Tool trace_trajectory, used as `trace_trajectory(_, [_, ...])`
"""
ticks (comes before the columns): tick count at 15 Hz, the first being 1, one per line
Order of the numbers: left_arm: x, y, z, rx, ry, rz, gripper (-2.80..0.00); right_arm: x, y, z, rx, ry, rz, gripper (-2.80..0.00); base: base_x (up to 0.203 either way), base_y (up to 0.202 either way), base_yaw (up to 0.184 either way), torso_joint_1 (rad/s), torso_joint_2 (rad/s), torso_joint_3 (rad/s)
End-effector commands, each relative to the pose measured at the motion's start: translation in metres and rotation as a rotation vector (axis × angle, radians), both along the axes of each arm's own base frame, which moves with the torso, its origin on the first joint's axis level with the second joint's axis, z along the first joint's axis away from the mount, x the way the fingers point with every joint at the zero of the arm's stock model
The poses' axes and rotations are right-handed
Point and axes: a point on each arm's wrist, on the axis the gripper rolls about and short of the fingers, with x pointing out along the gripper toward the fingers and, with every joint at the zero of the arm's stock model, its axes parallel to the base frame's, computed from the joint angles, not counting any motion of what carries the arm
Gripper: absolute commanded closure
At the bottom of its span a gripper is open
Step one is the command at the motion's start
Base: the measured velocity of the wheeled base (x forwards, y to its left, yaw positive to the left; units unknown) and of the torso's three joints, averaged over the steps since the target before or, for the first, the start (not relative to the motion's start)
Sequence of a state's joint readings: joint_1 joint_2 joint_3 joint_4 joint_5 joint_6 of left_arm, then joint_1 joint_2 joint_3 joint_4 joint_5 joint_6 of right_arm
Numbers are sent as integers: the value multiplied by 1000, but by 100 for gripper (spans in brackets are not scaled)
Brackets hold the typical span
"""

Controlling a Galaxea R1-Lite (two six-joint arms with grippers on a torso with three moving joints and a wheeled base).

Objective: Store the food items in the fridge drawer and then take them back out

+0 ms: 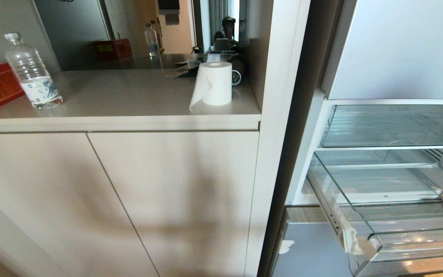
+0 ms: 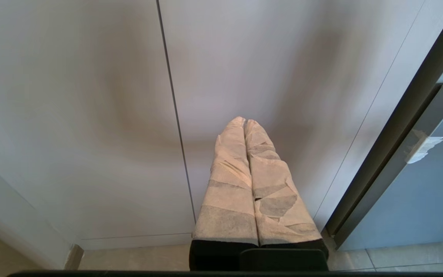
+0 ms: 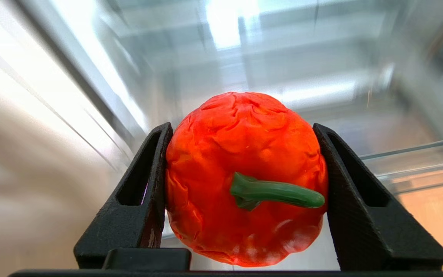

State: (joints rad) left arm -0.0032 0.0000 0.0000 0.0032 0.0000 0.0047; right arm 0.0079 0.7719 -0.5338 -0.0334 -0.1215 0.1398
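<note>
Pumpkin [image 3: 244, 177] sits clamped between the right gripper [image 3: 244, 192] jaws above the open drawer [image 1: 375, 246], while the left gripper [image 2: 244, 123], jaws together, hangs by the cabinet [image 2: 90, 96].

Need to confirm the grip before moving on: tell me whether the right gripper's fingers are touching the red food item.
Touching. The right wrist view shows both black fingers pressed flat against opposite sides of the red food item, no gap on either side.
</note>
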Motion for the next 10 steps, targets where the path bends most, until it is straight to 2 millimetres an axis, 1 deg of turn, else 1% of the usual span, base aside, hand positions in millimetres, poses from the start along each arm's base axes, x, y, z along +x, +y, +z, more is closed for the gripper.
trace_trajectory(1, [0, 0, 0, 0, 0, 0, 0, -71, 0, -5, -5, -282, 27, 0, 0, 0, 0, 0, 0, 0])
trace_trajectory(2, [0, 0, 0, 0, 1, 0, 0, -86, -1, -16, -17, -334, 39, 0, 0, 0, 0, 0, 0, 0])
trace_trajectory(3, [0, 0, 0, 0, 1, 0, 0, -90, -1, -37, -33, -333, 50, 0, 0, 0, 0, 0, 0, 0])
trace_trajectory(5, [0, 0, 0, 0, 1, 0, 0, -81, -1, -81, -101, -222, 71, 0, 0, 0, 0, 0, 0, 0])
trace_trajectory(6, [0, 0, 0, 0, 1, 0, 0, -76, 0, -104, -163, -162, 87, 0, 0, 0, 0, 0, 0, 0])
trace_trajectory(7, [0, 0, 0, 0, 0, 0, 0, -75, 0, -121, -225, -126, 109, 0, 0, 0, 0, 0, 0, 0])
trace_trajectory(8, [0, 0, 0, 0, 1, 0, 0, -79, 1, -130, -254, -128, 127, 0, 0, 0, 0, 0, 0, 0])
trace_trajectory(10, [0, 0, 0, 1, 1, 0, 0, -92, 2, -138, -282, -211, 159, 0, 0, 0, 0, 0, 0, 0])
